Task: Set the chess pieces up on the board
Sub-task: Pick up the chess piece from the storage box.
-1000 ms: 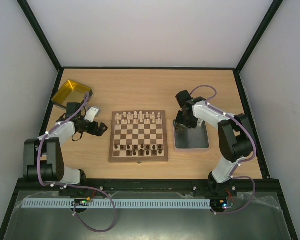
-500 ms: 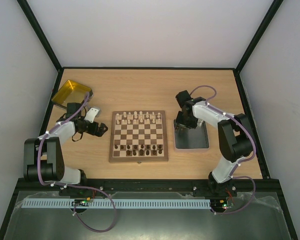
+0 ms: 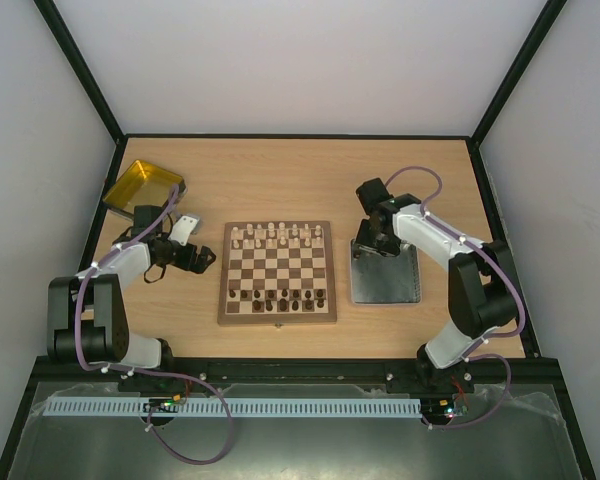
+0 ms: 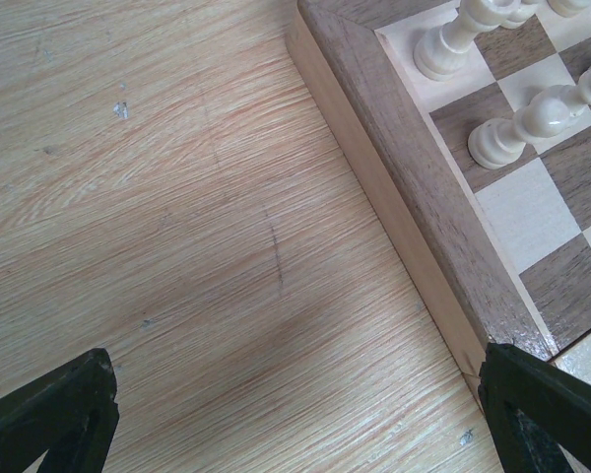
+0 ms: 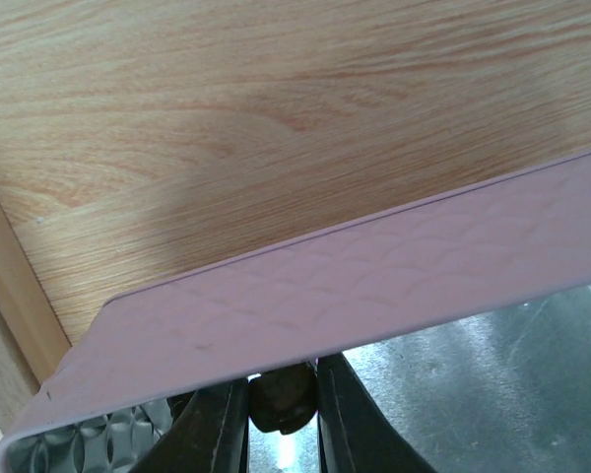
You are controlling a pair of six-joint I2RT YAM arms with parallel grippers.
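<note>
The board (image 3: 277,318) lies mid-table, with cream chess pieces (image 3: 278,237) on its far rows and dark ones (image 3: 280,295) on its near rows. My right gripper (image 3: 366,251) reaches down into the far left corner of the grey tray (image 3: 392,286). In the right wrist view this gripper (image 5: 284,414) is shut on a small dark chess piece (image 5: 284,396), just behind the tray's rim (image 5: 374,281). My left gripper (image 3: 204,258) rests low to the left of the board. It (image 4: 295,424) is open and empty, and the board's corner (image 4: 424,187) and two cream pieces (image 4: 520,120) lie ahead.
A yellow translucent tray (image 3: 140,185) sits at the far left corner of the table. Black frame posts and white walls enclose the table. The board's raised edge lies close to my left gripper's right finger (image 4: 542,414).
My right gripper's fingers have closed on the dark piece in the grey tray, the right arm has shifted slightly right, and the tray has turned a little. The left arm has not moved.
</note>
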